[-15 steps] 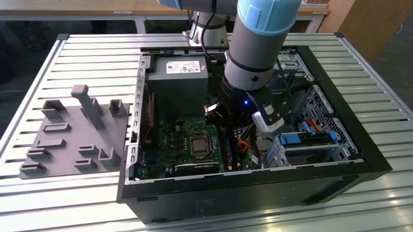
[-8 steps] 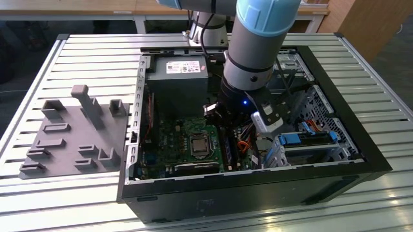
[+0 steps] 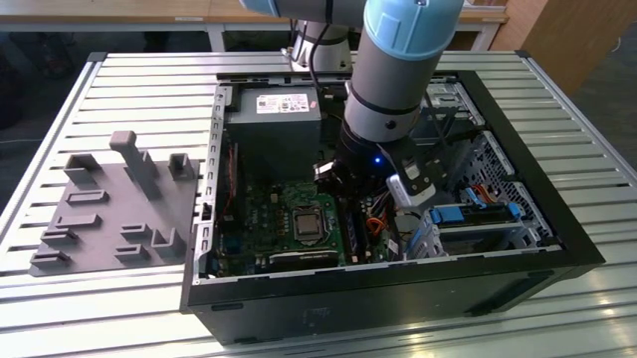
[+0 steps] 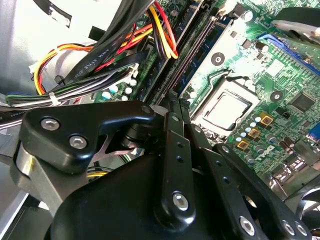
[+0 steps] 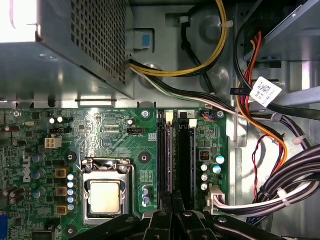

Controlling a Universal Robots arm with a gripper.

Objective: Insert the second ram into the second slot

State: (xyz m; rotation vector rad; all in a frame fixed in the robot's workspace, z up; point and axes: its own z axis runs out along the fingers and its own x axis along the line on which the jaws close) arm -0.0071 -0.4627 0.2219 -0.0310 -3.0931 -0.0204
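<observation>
Two fingertips pressed together at the gripper, low over the motherboard in both wrist views. Not pinching anything between them.

Just past the tips, what reads as the second ram: a pale thin strip standing edge-on in one slot, seemingly down in the channel. Right beside it, the darker neighbouring slot.

Risks, as a judgement:
- Pressing off-centre and tilting the stick, leaving one end proud.
- Bearing down with the end latches not caught.
- Flexing the board under too hard a push.

Further out, some chance of snagging the bundled cables lying near the slots. Beyond, the processor socket and the power supply, well apart and unlikely to be troubled.
</observation>
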